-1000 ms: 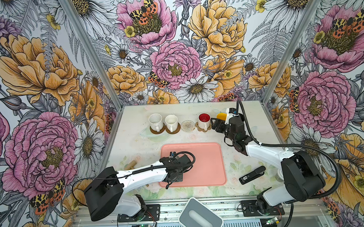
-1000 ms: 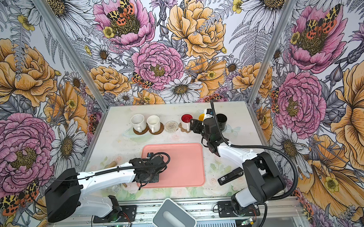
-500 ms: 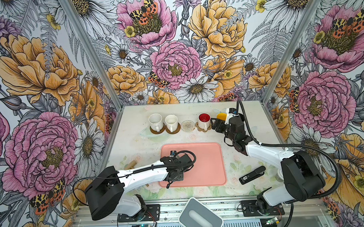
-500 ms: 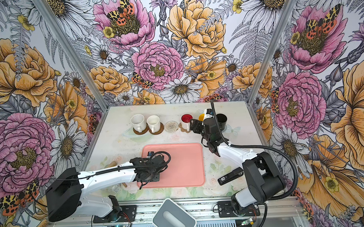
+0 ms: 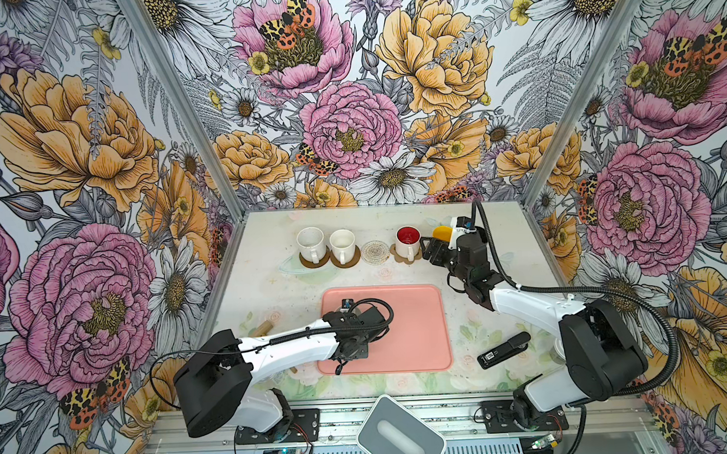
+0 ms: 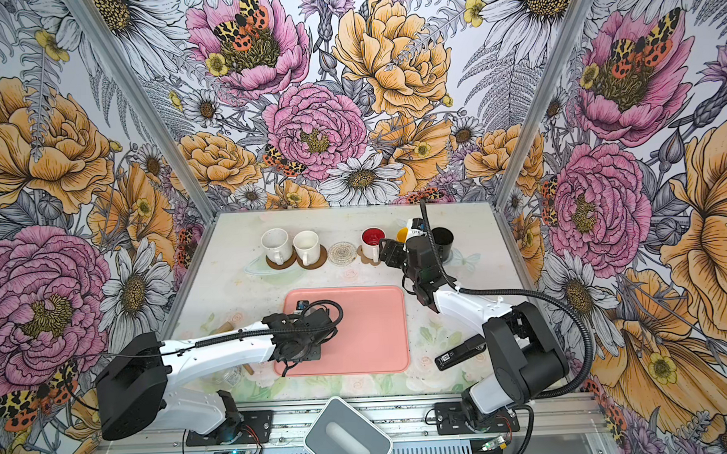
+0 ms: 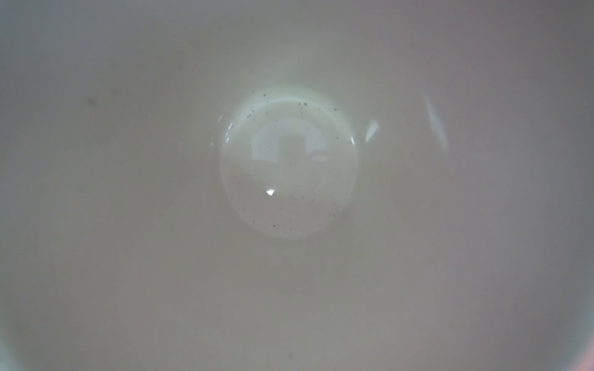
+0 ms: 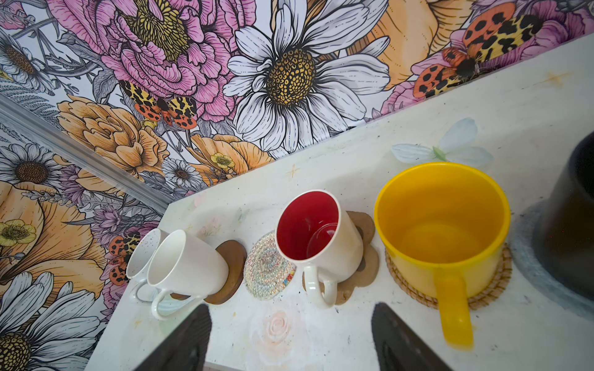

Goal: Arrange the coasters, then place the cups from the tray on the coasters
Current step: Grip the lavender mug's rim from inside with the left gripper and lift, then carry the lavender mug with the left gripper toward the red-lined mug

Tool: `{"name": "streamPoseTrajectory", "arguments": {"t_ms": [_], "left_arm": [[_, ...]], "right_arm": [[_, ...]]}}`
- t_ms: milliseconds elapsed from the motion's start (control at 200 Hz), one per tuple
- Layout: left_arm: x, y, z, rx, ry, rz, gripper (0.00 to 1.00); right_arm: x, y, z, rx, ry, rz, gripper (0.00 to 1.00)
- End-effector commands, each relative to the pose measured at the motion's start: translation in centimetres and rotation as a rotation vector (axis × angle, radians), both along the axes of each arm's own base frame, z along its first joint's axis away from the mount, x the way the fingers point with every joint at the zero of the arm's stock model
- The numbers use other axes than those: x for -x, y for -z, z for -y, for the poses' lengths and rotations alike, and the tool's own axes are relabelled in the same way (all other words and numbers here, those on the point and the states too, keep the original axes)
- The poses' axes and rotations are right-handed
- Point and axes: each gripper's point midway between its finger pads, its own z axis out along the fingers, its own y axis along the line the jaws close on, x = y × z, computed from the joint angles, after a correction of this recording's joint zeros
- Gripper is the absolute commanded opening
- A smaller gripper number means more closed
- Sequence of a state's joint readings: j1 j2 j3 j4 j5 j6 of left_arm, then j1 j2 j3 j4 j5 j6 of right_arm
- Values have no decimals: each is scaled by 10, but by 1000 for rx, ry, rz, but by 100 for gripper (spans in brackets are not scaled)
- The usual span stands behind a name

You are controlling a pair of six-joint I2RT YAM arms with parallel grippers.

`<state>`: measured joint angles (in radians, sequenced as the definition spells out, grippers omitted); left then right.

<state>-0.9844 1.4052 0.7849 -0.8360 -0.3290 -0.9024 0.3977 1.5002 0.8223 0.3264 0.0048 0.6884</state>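
Observation:
The white inside of a cup (image 7: 289,160) fills the left wrist view, and no fingers show there. In both top views my left gripper (image 5: 356,317) hangs over the left part of the pink tray (image 5: 415,330) and hides that cup. Along the back stand two white cups (image 5: 311,243) (image 5: 342,243) on brown disc coasters (image 5: 313,262). Beside them are a bare whitish woven coaster (image 5: 375,252) and a red-inside cup (image 5: 408,239) on the paw-print coaster (image 8: 360,273). A yellow cup (image 8: 440,225) sits on the rattan coaster (image 8: 491,289). A black cup (image 6: 442,240) sits on the grey-blue coaster (image 8: 527,257). My right gripper (image 8: 291,337) stands open just in front of the red-inside cup.
A black stapler-like object (image 5: 503,350) lies right of the tray. A grey rounded box (image 5: 400,432) sits at the front edge. A wooden piece (image 5: 265,326) and a clear glass jar (image 6: 225,376) lie by the left arm. Patterned walls close three sides.
The left wrist has shifted only slightly over the tray. The right arm has stayed still.

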Motion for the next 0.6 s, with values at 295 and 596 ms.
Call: {"name": "streamPoseTrajectory", "arguments": {"t_ms": [295,596], "left_arm": [[-22,-44,12,64,-11,184,0],[-40,-54,28,127,13,217,0]], "right_arm": [[-8,-15,1,-19,5,29,80],[-7,-16,0,-21,1,30,80]]}}
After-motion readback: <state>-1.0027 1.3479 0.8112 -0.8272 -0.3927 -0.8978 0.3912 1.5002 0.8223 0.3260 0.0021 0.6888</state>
